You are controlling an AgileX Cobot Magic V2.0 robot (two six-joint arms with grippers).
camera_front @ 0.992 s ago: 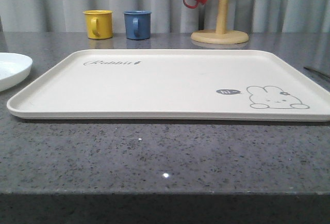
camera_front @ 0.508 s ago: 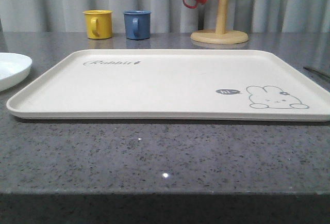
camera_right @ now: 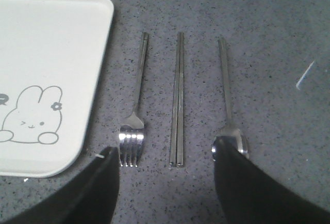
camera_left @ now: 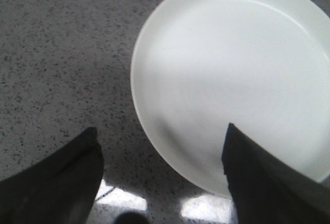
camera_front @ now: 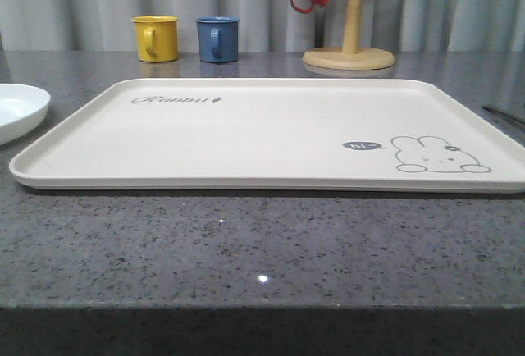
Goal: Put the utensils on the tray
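The right gripper (camera_right: pixel 165 182) hangs open over the chopsticks (camera_right: pixel 178 100) — fork (camera_right: pixel 135 115) by one finger, spoon (camera_right: pixel 229 105) by the other, all lying lengthwise away from the jaws, beside the empty tray (camera_right: pixel 51 38). The left gripper (camera_left: pixel 160 182), also open, straddles the plate (camera_left: pixel 232 79) rim.

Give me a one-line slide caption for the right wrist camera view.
Open right gripper above fork, chopsticks and spoon lying side by side on the counter beside the rabbit tray.
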